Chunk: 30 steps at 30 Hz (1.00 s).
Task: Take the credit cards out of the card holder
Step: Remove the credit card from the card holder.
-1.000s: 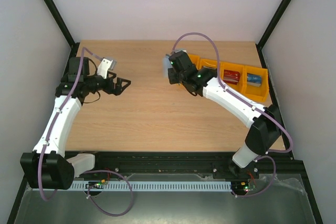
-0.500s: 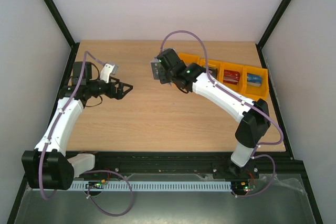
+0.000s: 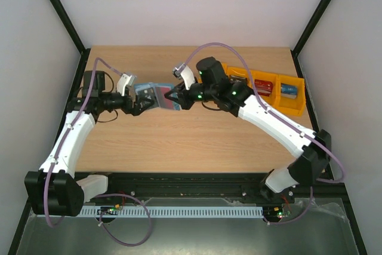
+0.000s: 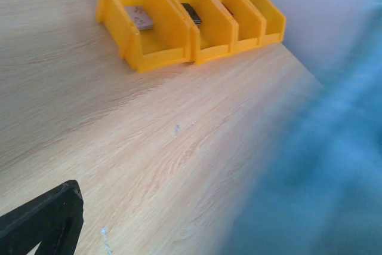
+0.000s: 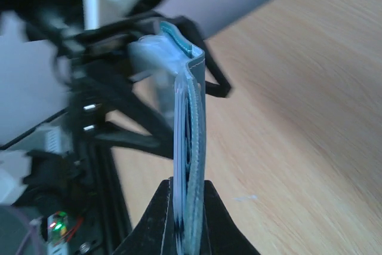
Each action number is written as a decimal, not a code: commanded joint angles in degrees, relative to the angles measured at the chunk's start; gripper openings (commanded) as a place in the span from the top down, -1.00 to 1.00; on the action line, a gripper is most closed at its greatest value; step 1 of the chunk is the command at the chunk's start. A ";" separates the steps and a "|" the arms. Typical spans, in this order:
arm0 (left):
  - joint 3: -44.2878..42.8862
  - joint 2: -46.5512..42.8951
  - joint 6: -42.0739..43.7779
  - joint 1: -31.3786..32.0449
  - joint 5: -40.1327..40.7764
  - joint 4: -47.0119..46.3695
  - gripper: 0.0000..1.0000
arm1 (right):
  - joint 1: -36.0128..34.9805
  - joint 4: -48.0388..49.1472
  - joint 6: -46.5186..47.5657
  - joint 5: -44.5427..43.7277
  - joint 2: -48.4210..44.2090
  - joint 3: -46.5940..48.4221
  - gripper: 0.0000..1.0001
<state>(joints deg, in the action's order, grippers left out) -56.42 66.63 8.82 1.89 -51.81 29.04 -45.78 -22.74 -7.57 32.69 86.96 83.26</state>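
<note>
The right gripper (image 5: pixel 188 219) is clamped shut on the wallet (image 5: pixel 192 129), holding it above the bench (image 3: pixel 179 141); the left gripper (image 3: pixel 142 103) gapes wide at its far end.

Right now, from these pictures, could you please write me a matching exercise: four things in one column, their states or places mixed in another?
1. black two-finger left tool
2. black two-finger right tool
3. teal-blue soft folding card holder
4. row of orange plastic bins

a. standing on the wooden table, far right
b. open
c. held above the table
d. clamped shut

Pairs: 1-b, 2-d, 3-c, 4-a
</note>
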 commanded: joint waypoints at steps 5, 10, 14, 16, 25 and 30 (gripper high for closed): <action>-5.34 -0.98 10.78 -1.12 -13.10 10.54 -0.97 | 1.07 10.69 6.19 20.05 -7.59 -5.72 0.97; -8.08 -1.39 21.54 -1.10 -19.71 20.11 -0.53 | 2.47 11.03 6.02 22.61 -7.74 -6.26 0.97; -8.37 -1.50 23.47 -1.12 -20.76 21.91 0.50 | 3.76 11.83 5.56 23.25 -8.17 -6.79 0.97; -8.35 -1.58 23.52 -1.40 -20.65 22.03 0.91 | 4.46 12.73 4.84 23.06 -8.45 -7.40 0.97; -5.71 -2.11 6.47 -1.68 -12.20 8.98 0.95 | 5.27 12.61 -0.39 3.52 -8.21 -8.17 0.22; -3.49 -2.04 -1.86 -1.63 5.56 1.67 0.95 | 5.33 1.81 -7.79 -37.81 -3.97 -2.06 -0.16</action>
<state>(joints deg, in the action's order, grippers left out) -61.41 65.32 16.03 0.56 -60.34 38.85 -40.86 -12.40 -9.19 29.80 80.51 75.57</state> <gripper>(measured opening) 0.072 0.587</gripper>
